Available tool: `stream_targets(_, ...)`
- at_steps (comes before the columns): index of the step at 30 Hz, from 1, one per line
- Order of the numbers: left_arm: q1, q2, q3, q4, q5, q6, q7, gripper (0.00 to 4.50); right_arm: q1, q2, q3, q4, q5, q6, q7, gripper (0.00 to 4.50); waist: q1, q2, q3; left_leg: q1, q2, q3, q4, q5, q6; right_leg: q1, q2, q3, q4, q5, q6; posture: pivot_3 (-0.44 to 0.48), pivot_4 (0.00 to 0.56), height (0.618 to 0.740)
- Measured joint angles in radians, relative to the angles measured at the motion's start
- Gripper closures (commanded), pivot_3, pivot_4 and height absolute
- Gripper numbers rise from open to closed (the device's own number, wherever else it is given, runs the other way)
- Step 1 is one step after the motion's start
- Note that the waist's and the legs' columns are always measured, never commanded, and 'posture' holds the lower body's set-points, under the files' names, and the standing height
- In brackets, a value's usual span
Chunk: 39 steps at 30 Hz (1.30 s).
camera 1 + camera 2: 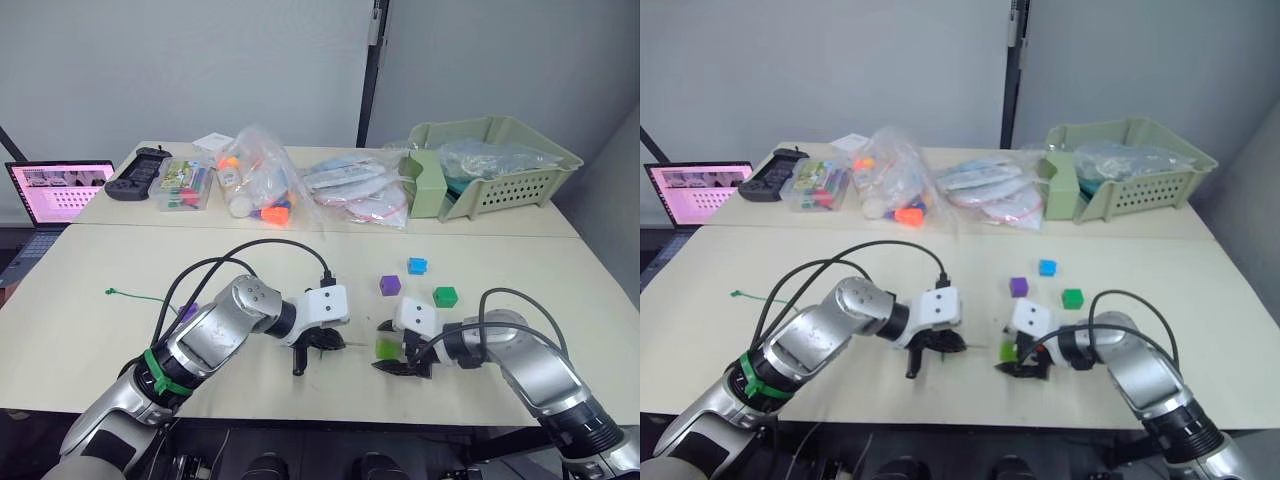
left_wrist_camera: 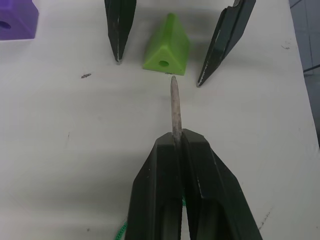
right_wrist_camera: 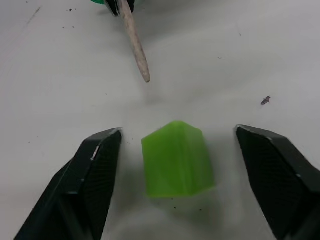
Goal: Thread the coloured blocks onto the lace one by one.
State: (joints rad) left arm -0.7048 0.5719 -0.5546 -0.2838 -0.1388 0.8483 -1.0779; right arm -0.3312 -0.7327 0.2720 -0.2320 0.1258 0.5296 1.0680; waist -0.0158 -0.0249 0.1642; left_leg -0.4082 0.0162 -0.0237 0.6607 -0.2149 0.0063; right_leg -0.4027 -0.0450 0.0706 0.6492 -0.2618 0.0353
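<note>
Left claw (image 2: 176, 150) pinches the lace (image 2: 174, 107), its pale tip aimed at the hole of the lime block (image 2: 167, 46) on the worktop (image 2: 75, 150); right claw (image 3: 192, 172) gapes around that block, fingers clear

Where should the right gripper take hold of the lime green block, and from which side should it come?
Grip the lime green block on its two flat side faces, where the open right gripper already straddles it. Come from the side away from the lace tip, so that the face with the hole probably stays free for the tip that the left gripper pinches.
</note>
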Motion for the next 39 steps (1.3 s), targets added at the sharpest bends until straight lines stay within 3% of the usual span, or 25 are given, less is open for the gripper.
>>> stream_targets(3,-0.007,-0.014,-0.013,0.014,0.0,0.001,-0.001,4.5,0.005,-0.008,-0.003,0.002,0.01,-0.007,0.008,0.85,0.001,0.0,0.0,0.0,0.0,0.0,0.0,0.0,0.0,0.0,0.0,0.0,0.0,0.0,0.0,0.0,0.15,0.74)
stream_targets(7,-0.013,-0.022,-0.021,0.029,0.002,0.001,-0.002,4.5,0.011,-0.012,-0.004,0.022,0.017,-0.044,0.034,1.77,0.001,0.0,0.0,0.0,0.0,0.0,0.0,0.0,0.0,0.0,0.0,0.0,0.0,0.0,0.0,0.0,0.15,0.74)
stream_targets(9,-0.021,-0.027,-0.031,0.036,0.003,0.001,0.0,4.5,0.011,-0.012,-0.003,0.033,0.018,-0.065,0.047,2.71,0.002,0.0,0.0,0.0,0.0,0.0,0.0,0.0,0.0,0.0,0.0,0.0,0.0,0.0,0.0,0.0,0.15,0.74)
stream_targets(11,-0.025,-0.029,-0.037,0.037,0.005,0.001,0.001,4.5,0.011,-0.011,-0.003,0.038,0.018,-0.074,0.05,3.22,0.002,0.0,0.0,0.0,0.0,0.0,0.0,0.0,0.0,0.0,0.0,0.0,0.0,0.0,0.0,0.0,0.15,0.74)
stream_targets(39,-0.037,-0.122,-0.095,0.083,0.052,0.007,0.064,4.5,0.015,-0.012,0.008,0.007,0.003,-0.081,0.024,3.29,0.001,0.0,0.0,0.001,0.0,0.0,0.0,0.0,0.0,0.001,0.0,0.0,0.0,0.0,0.0,0.0,0.15,0.74)
